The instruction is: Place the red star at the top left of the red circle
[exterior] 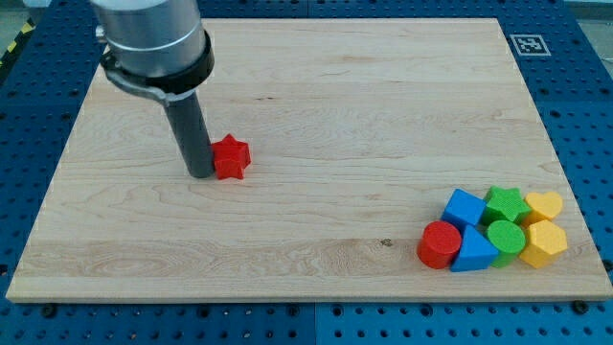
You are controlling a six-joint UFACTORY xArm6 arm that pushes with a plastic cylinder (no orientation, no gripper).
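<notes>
My tip (pixel 200 175) touches the red star (pixel 231 157) from its nine o'clock side on the wooden board (pixel 316 105), with the red circle (pixel 440 243) far off at four o'clock, fronting a cluster of blue, green and yellow blocks.

We see our arm (pixel 153 38) as a broad, rounded grey cylinder with a smooth, slightly glossy surface. A black clamp ring circles its lower edge, with a small tab jutting out on the view's left. Below it comes the straight dark grey rod, plain and unmarked, ending in our tip (pixel 201 175), cut flat and blunt.
</notes>
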